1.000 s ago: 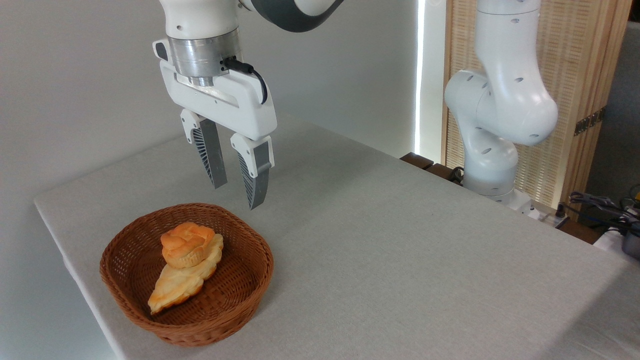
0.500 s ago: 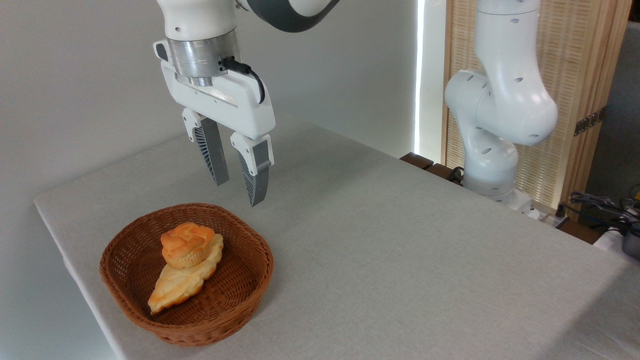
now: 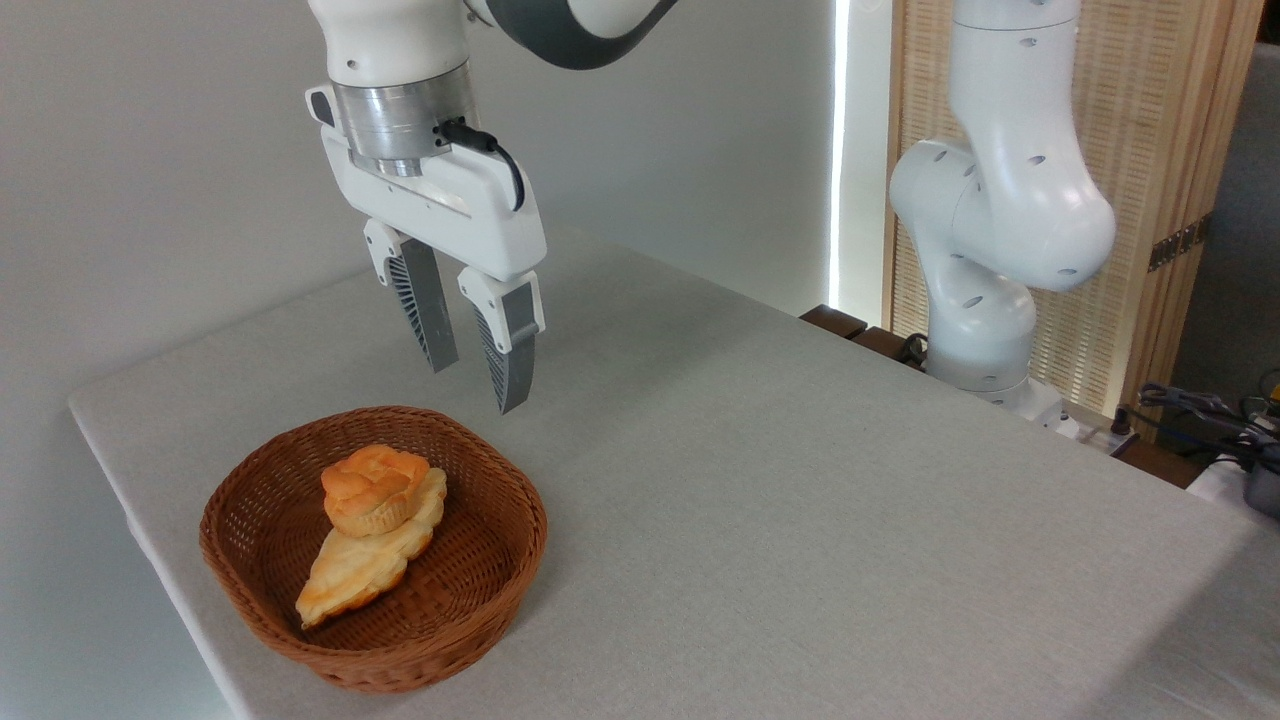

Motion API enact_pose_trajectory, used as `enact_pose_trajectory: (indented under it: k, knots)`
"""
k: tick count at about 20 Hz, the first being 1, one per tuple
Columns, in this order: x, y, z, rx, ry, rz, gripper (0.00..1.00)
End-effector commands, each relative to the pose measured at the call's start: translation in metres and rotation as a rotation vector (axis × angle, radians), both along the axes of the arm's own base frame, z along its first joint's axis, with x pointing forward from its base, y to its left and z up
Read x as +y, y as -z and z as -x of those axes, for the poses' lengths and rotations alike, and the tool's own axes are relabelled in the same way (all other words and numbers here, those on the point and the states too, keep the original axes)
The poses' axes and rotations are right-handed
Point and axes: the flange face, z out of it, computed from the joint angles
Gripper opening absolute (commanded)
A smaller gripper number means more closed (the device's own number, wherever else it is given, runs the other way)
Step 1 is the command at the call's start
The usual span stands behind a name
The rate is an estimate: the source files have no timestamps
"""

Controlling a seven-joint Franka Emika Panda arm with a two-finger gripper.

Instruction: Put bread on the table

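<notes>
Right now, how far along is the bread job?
Nothing looks done yet: the bread sits in the basket, resting on a flat pastry. In hand: nothing; the gripper hangs open and empty above the basket's far rim. Left: come down onto the bread, grip it, lift it out and set it on the table.

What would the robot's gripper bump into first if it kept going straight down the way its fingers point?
Probably the far rim of the basket, or the table just behind it. The gripper is open, and depth is hard to judge from one view.
</notes>
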Motion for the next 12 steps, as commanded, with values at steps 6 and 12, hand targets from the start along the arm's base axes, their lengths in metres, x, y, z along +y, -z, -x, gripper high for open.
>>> enact_pose_trajectory:
  k: [6, 12]
  knots:
    - [-0.004, 0.001, -0.002, 0.011, -0.003, 0.007, 1.00]
    - [-0.027, 0.020, -0.029, -0.117, 0.012, 0.034, 1.00]
